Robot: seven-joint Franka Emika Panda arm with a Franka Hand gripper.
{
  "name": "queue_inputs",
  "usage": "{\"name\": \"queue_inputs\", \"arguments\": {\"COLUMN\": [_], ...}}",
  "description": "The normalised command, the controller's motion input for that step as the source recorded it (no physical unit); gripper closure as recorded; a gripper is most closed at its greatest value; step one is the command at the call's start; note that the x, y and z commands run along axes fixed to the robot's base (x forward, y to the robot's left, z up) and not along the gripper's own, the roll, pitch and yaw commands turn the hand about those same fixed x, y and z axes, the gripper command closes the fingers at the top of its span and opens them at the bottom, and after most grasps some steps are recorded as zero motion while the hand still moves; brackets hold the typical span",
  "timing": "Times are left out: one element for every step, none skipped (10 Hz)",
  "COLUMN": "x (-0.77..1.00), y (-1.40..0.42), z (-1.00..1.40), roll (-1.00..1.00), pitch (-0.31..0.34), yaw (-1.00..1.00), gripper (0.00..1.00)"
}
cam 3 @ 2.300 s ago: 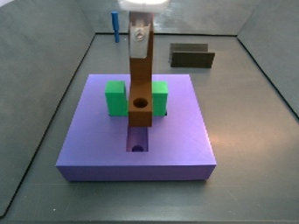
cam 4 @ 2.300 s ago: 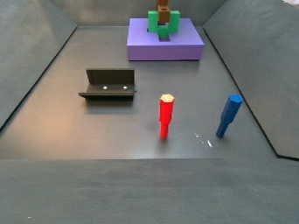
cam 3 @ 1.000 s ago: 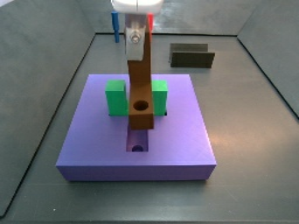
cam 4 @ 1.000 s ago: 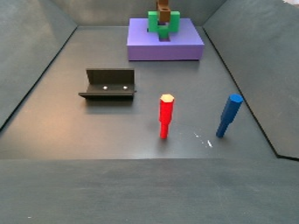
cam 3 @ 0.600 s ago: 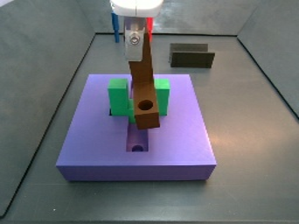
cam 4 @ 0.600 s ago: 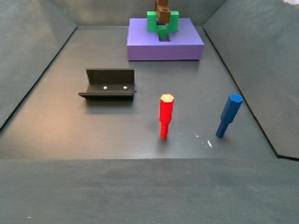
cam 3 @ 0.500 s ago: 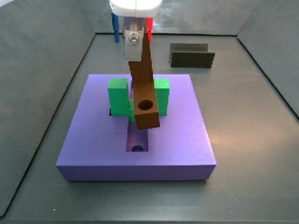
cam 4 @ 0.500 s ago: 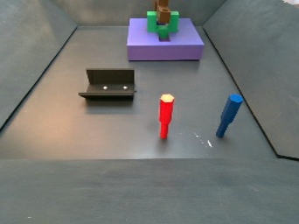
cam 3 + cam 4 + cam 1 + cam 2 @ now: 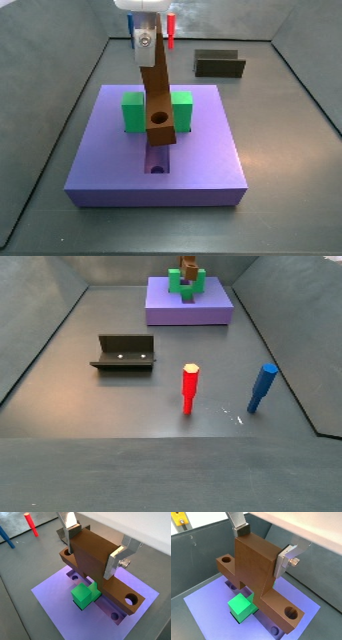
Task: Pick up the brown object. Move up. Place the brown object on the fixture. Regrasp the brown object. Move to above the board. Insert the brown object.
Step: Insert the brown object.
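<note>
Side view: gripper (image 9: pixel 144 42) cropped at top, fingers pinching brown object (image 9: pixel 158 95) over board (image 9: pixel 201 160); lower end visible

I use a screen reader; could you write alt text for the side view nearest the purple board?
The gripper holds the brown object upright over the board, its lower end above the arms of a green block. The fixture stands behind.
</note>
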Motion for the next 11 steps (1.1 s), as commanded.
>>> {"name": "queue_inputs", "arguments": {"x": [0.0,0.0,0.0,0.0,0.0,0.0,0.04,0.17,0.33,0.44,0.54], "y": [0.0,0.0,0.0,0.0,0.0,0.0,0.02,0.05,0.06,0.01,0.0], "z": [-0.13,-0.14,-0.15,-0.21,-0.24,-0.27,-0.27,-0.21,-0.16,-0.12,-0.07], "roll": [-0.01,0.0,0.0,0.0,0.0,0.02,0.0,0.0,0.0,-0.01,-0.03], "pitch": [0.096,0.101,0.114,0.124,0.141,0.151,0.234,0.347,0.433,0.434,0.417], "yaw": [-0.1,-0.1,-0.08,-0.09,-0.09,-0.07,-0.08,-0.13,-0.18,-0.16,-0.1], "gripper": [1.0,1.0,1.0,1.0,1.0,1.0,1.0,1.0,1.0,1.0,1.0]}}
